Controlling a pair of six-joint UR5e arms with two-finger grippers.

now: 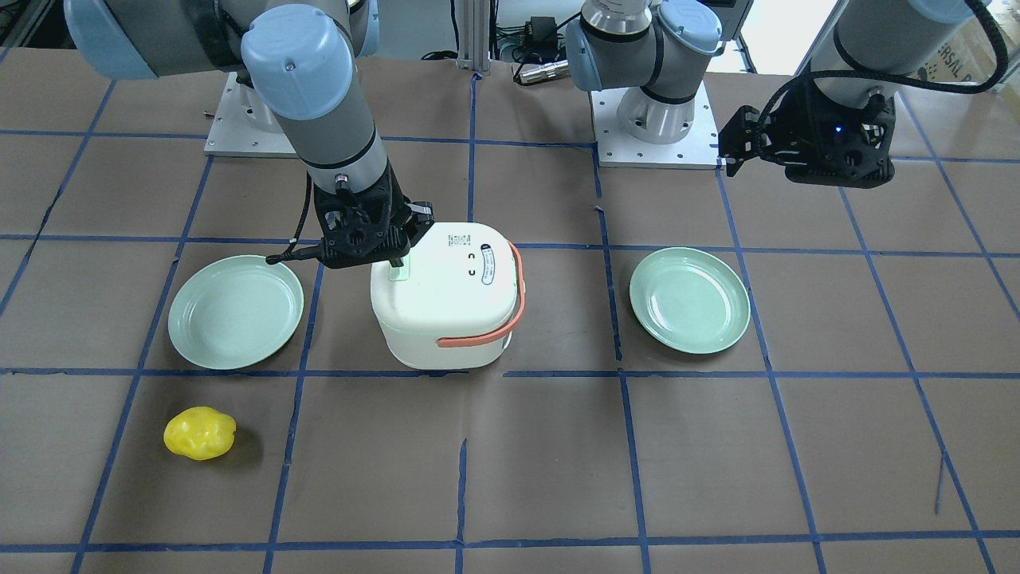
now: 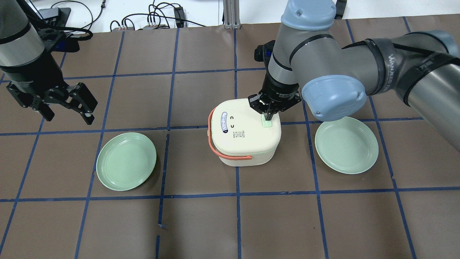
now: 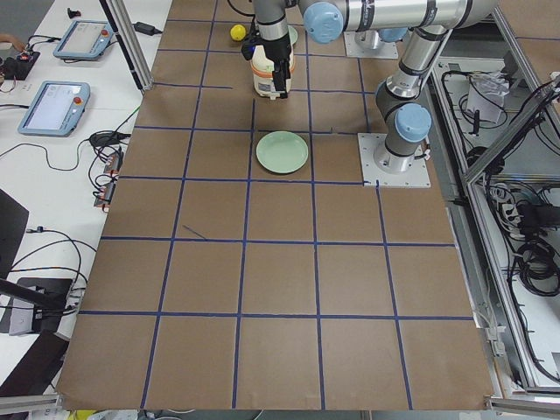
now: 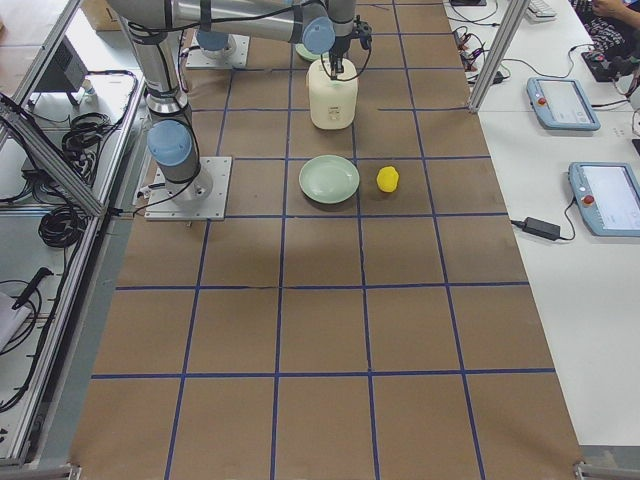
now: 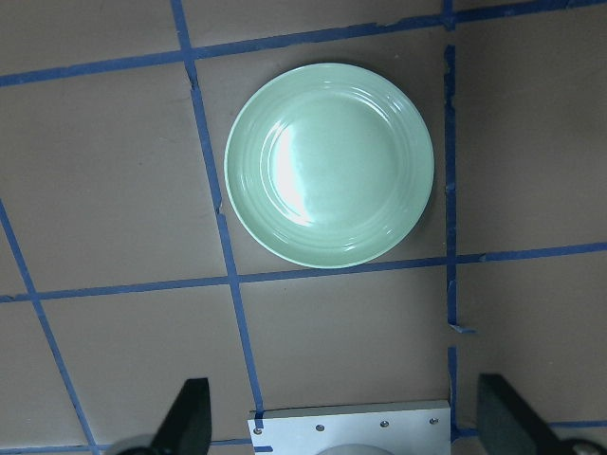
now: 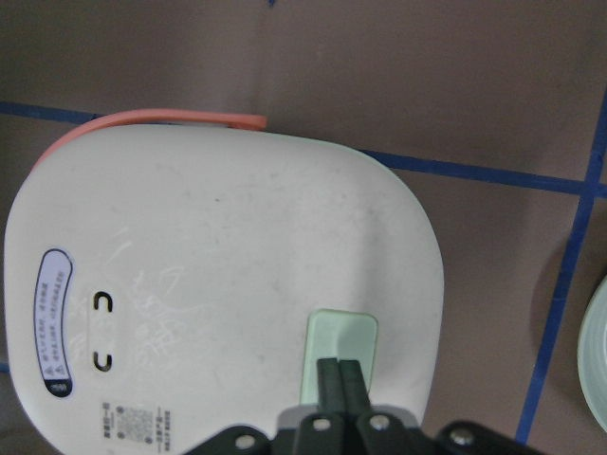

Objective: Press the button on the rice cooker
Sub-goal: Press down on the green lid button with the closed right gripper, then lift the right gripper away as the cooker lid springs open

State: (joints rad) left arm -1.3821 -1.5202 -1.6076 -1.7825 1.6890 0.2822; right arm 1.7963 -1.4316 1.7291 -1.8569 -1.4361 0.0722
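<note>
Pressed together, the right jaws rest tip-down on the green rice cooker button [image 6: 341, 334].

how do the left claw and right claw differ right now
The left claw is open, fingers wide apart; the right claw is shut, fingertips together. The right claw points down with its tips on the pale green rectangular button of the white rice cooker; the left claw touches nothing, off by a pale green round plate. Both are black, two-fingered.
</note>
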